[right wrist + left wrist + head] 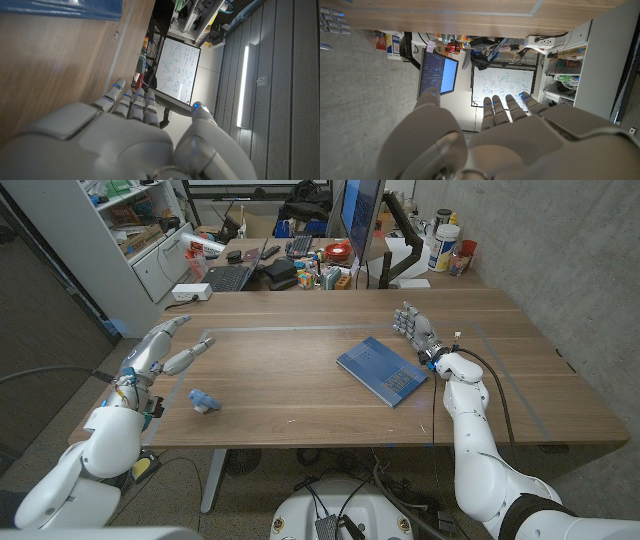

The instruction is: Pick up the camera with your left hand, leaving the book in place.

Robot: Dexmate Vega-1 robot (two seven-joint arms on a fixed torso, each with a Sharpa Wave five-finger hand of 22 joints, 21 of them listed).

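Across the wooden surface (300, 370) we log things from largest to smallest. Blue book (382, 370) lies flat toward the right side, turned at an angle to the edges, a corner near our right hand (418, 332). That hand is upright beside the book, fingers straight and apart, holding nothing; the right wrist view shows its palm side toward the wood and the book's blue cover off to the side of the fingers.

Our left hand (165, 350) hovers near the left edge, fingers extended and spread, nothing in it; the left wrist view confirms fingers straight.

Smallest item: the camera (204, 401), a little pale-blue object close to the near edge on the left side, just inward of our left forearm and well apart from the book. Detail is too small to read lens or buttons.

Judgement on handling: it looks light, rigid, likely plastic, probably smooth-sided, so it could skate on the wood if nudged. We would take it across its short body, thumb on one side and fingers on the other, closing gently. Any lens face is best avoided. The book is far enough off that disturbing it seems unlikely.
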